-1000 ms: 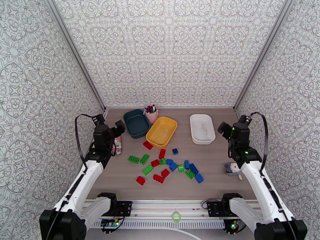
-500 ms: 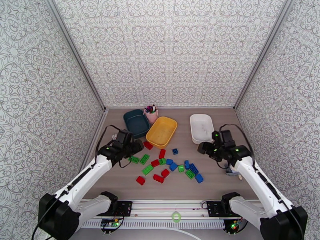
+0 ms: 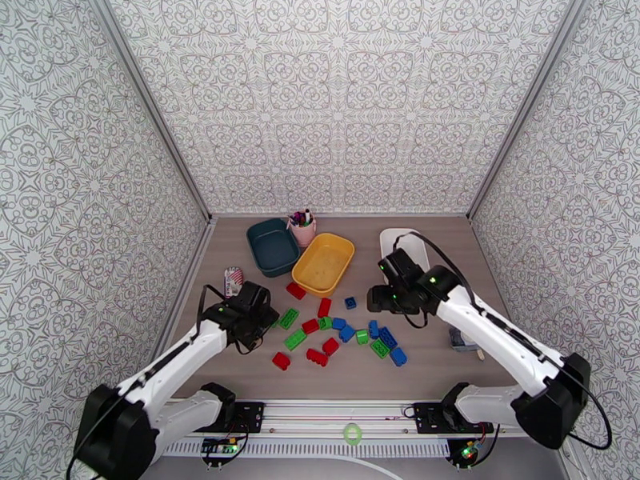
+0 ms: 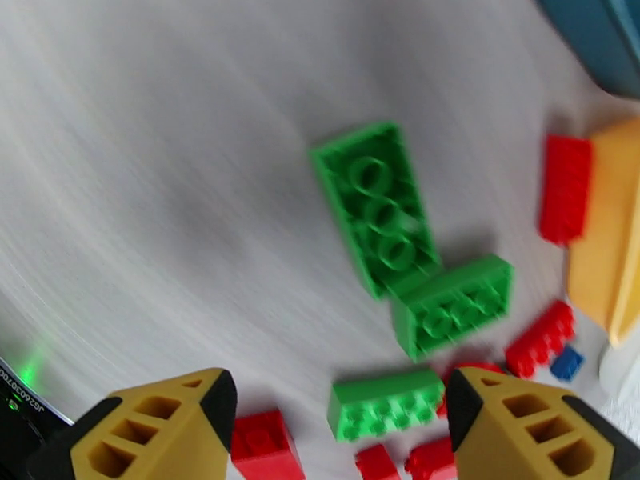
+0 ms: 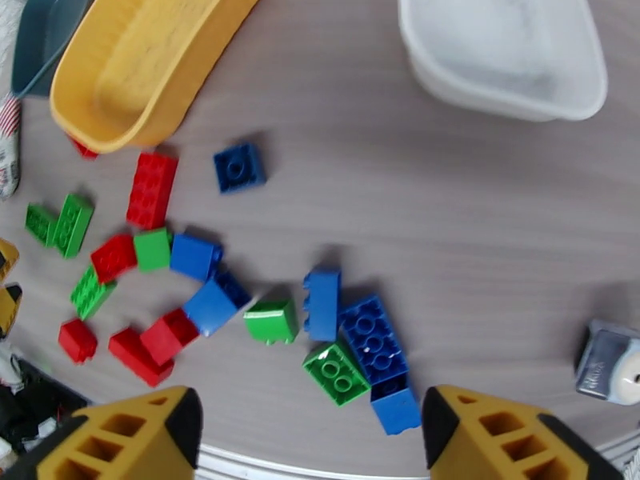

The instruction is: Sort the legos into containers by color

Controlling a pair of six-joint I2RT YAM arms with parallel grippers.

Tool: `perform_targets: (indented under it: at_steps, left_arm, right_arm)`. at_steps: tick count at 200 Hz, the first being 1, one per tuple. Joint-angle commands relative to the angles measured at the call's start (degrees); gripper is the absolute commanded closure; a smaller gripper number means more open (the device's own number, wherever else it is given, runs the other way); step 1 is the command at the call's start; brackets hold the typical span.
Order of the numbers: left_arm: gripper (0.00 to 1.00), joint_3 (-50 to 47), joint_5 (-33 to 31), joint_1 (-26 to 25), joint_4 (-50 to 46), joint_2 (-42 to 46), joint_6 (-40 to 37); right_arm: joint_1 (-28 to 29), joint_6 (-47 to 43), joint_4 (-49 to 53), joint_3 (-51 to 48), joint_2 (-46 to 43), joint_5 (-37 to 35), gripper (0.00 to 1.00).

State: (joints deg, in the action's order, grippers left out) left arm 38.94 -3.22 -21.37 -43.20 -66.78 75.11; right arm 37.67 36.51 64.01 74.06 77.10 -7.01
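While left wrist blurs, right shows legos [image 5: 322, 304] crisply.

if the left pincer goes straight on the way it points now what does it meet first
Most likely the green lego lying just ahead of the open left pincer, though depth is unclear.

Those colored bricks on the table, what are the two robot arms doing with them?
The job is sorting the bricks into trays by color. None is sorted yet: the teal tray, yellow tray and white tray look empty. The left arm's fingers hang open over green bricks, the right arm's fingers open over blue bricks; neither holds anything.
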Motion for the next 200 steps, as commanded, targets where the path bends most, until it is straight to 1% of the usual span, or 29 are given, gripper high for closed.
perform_targets:
  at_steps: [1, 20, 32, 49, 69, 82, 99, 158, 182, 200]
  left_arm:
    - [0.25, 2.29, 0.79, 2.08, 3.42, -3.56, 2.98]
    - [0.25, 4.23, 0.25, 2.97, 3.45, -6.41, 3.37]
    - [0.25, 5.63, 0.26, 3.39, 3.54, -8.20, 3.47]
    - [0.26, 7.72, 1.07, 3.90, 3.68, -11.00, 3.29]
    - [0.29, 10.30, 2.10, 4.17, 1.98, -14.82, 3.12]
    - [0.32, 11.73, 2.88, 4.37, 0.41, -17.20, 3.28]
    - [0.32, 12.86, 3.68, 4.42, -0.54, -19.34, 3.07]
    - [0.33, 14.16, 4.12, 4.92, -1.34, -22.54, 2.85]
    - [0.38, 13.11, 4.93, 5.86, 0.50, -23.63, 2.62]
    - [0.42, 12.02, 6.36, 6.84, 2.66, -24.42, 2.24]
  right_arm:
    - [0.30, 1.45, 7.86, 6.98, 1.97, -8.48, 0.14]
    - [0.29, 4.00, 10.49, 10.25, 3.29, -13.14, 0.06]
    - [0.23, 3.11, 9.88, 10.58, 3.49, -12.55, 0.04]
    - [0.29, 1.48, 8.93, 10.73, 4.22, -10.96, 0.04]
    - [0.30, 0.68, 9.23, 11.45, 5.63, -10.24, 0.06]
    - [0.30, 0.40, 9.16, 11.97, 6.37, -10.05, 0.06]
    - [0.30, 0.24, 8.67, 12.16, 6.58, -10.05, 0.06]
    - [0.21, 0.56, 7.30, 11.73, 7.01, -9.55, 0.06]
    - [0.21, 1.27, 6.31, 10.96, 7.01, -8.44, 0.07]
    - [0.21, 1.20, 4.62, 10.18, 6.95, -6.24, 0.08]
